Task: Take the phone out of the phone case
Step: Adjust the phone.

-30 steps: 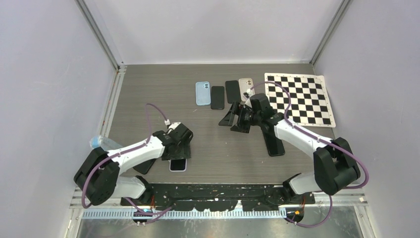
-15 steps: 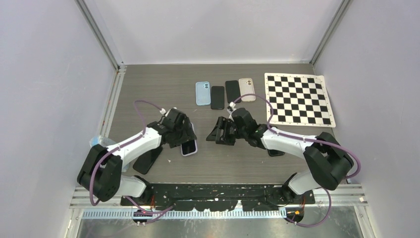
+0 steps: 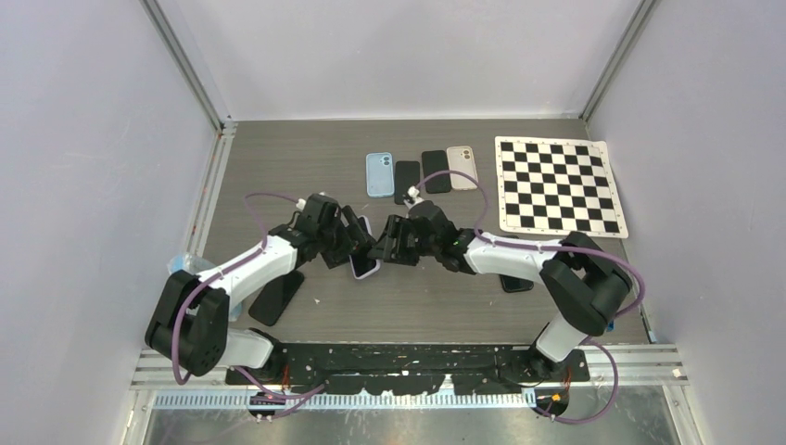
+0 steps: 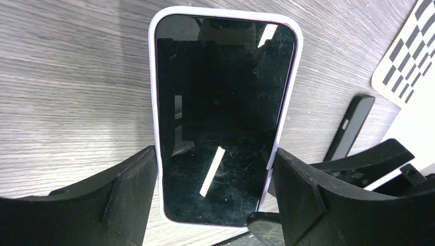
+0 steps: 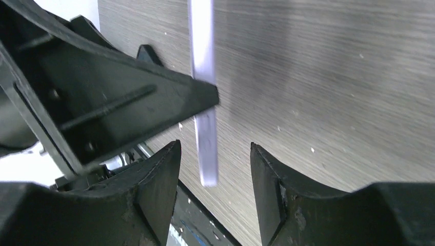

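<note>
Left wrist view: we see our left gripper [image 4: 213, 164] clamping the lilac-cased phone [image 4: 223, 92] by its long sides over the worktop's [image 3: 278, 176] middle; our right gripper [image 5: 214, 154] straddles its edge, jaws apart, not touching.

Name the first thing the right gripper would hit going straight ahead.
Probably the cased phone, whose lavender edge stands between the right gripper fingers; the left gripper grips it. Depth is unclear.

One cased phone [image 3: 363, 266]; six other phones or cases [image 3: 377, 174]; one checkerboard mat [image 3: 559, 185]
</note>
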